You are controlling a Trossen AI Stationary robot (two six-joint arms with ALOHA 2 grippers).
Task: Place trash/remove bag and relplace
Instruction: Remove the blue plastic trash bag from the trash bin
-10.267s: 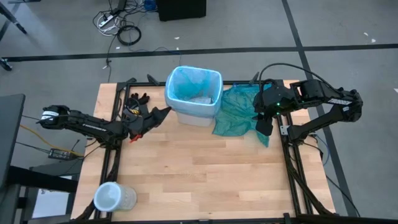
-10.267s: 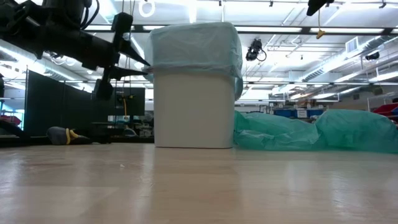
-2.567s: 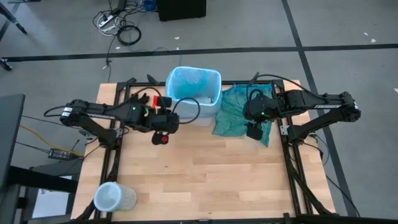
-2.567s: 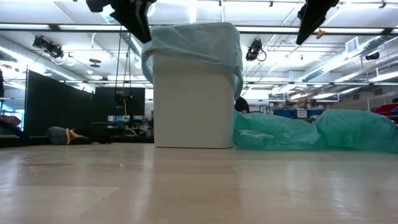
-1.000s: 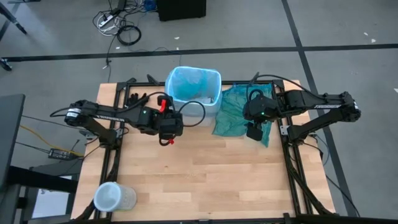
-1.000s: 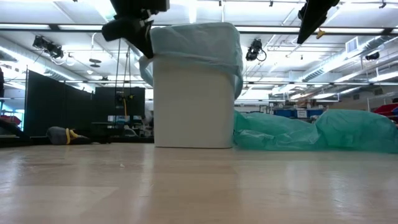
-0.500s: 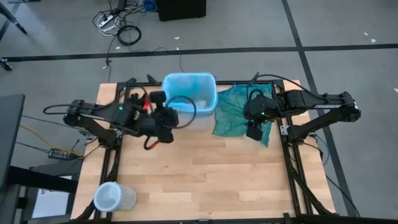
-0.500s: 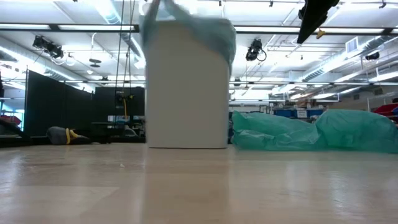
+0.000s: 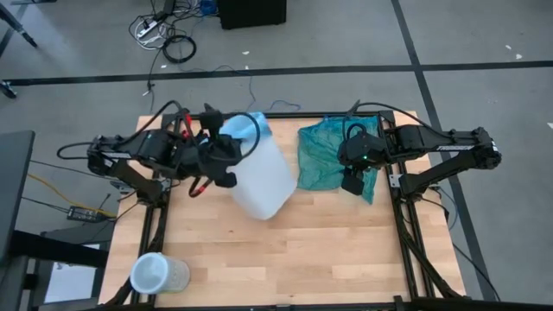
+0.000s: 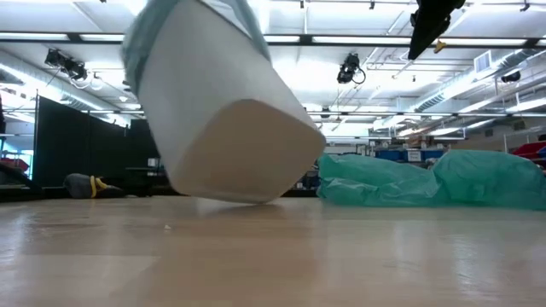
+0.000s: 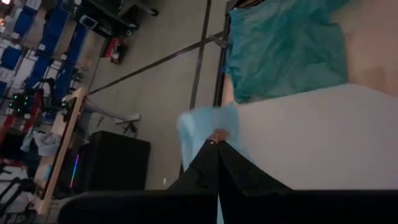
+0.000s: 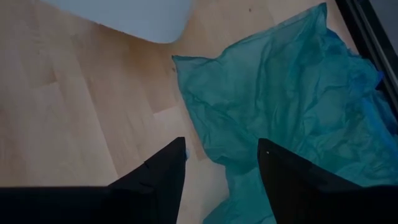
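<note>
One white bin (image 9: 259, 180) is tipped over on the wooden table (image 9: 302, 250), its base lifted and its mouth leaning toward the left hand (image 9: 226, 149), which is pinched tight on what looks like the rim of the single light-blue bag (image 9: 244, 130). Right of the bin lies one teal-green bag (image 9: 324, 155), and above it hangs the right hand (image 9: 352, 183), open and empty. One lidded clear tub (image 9: 158, 273) sits near the table's front-left corner. Around the table is grey floor with cables.

Left claw (image 11: 217, 144) pinches the bag (image 11: 202, 127) lining the white bin (image 11: 311, 143).
</note>
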